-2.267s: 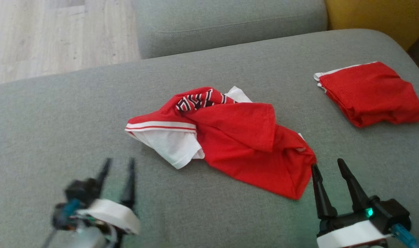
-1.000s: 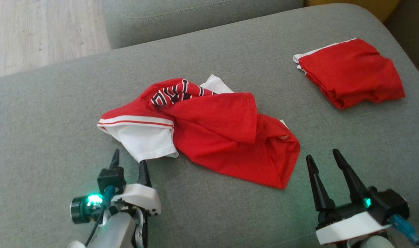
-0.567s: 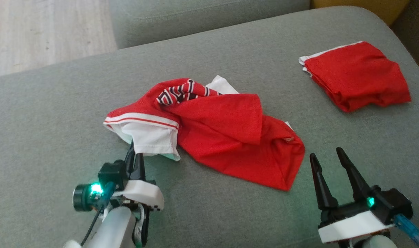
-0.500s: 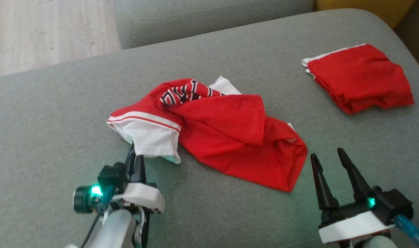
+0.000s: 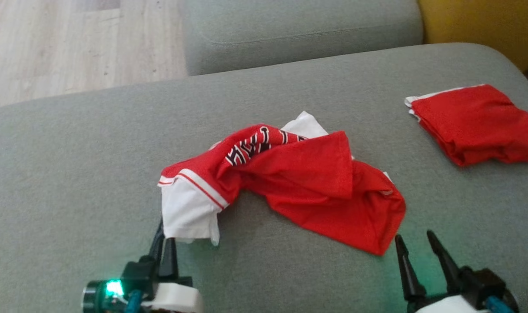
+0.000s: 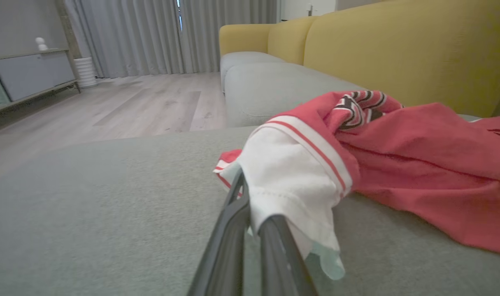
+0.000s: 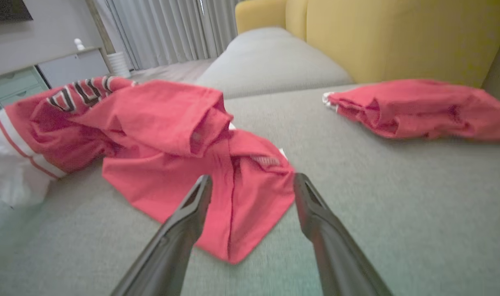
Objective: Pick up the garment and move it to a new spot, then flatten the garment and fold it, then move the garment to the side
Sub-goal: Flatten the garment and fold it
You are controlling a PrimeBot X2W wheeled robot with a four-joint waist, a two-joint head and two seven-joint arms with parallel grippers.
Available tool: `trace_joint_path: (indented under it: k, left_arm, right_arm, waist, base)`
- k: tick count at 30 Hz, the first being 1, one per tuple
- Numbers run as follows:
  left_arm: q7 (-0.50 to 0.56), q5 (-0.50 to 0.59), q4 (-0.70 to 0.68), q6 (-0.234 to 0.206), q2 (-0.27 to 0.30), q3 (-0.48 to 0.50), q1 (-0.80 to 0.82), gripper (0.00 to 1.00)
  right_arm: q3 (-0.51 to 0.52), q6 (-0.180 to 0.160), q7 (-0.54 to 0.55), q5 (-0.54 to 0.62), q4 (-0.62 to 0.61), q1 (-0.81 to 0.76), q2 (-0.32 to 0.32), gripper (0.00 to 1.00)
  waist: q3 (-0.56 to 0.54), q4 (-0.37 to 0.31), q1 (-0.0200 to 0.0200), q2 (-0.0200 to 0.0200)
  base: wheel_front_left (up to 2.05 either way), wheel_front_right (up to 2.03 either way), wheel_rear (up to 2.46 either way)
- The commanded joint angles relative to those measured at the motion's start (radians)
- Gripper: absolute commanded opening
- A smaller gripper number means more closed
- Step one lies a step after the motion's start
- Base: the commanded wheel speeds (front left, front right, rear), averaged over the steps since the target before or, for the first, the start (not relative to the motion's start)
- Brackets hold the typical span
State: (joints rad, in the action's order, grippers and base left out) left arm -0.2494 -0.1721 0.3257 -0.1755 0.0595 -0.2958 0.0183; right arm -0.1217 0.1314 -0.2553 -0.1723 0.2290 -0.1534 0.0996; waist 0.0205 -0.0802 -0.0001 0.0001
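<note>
- The step in hand looks like the first one: picking up the shirt (image 5: 298, 182) to carry it to a new spot on the grey cushion (image 5: 94, 152).
- The shirt lies crumpled in the middle of the cushion, well apart from a folded red cloth (image 5: 476, 124) at the far right.
- The left end effector (image 5: 164, 237) is shut narrow on the white sleeve (image 5: 185, 213), at the near left of the shirt.
- The right end effector (image 5: 413, 235) stands wide open just beside the near right corner and holds nothing.
- Next, I think, the right one must take that red corner, so that both lift together.
</note>
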Motion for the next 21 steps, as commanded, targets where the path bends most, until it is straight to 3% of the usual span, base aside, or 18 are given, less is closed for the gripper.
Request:
trace_joint_path:
  k: [1, 11, 21]
  left_arm:
    - [-0.012, 0.011, -0.042, -0.004, 0.017, 0.045, 0.032, 0.00]
    - [-0.012, 0.046, -0.104, 0.009, 0.052, 0.097, 0.053, 0.00]
    - [-0.012, 0.057, -0.103, 0.030, 0.029, 0.085, 0.074, 0.00]
  right_arm:
    - [-0.016, -0.001, -0.006, 0.004, -0.015, 0.024, -0.004, 1.00]
    - [-0.110, -0.001, -0.006, -0.064, 0.091, 0.128, 0.003, 1.00]
    - [-0.251, -0.001, 0.000, -0.241, 0.284, 0.335, 0.067, 1.00]
  waist:
    - [0.000, 0.013, 0.0001, -0.0001]
    - [0.014, 0.076, 0.0001, -0.0001]
    - [0.023, 0.144, 0.0001, -0.0001]
  base:
    - [0.00, 0.00, 0.00]
    - [0.00, 0.00, 0.00]
    - [0.00, 0.00, 0.00]
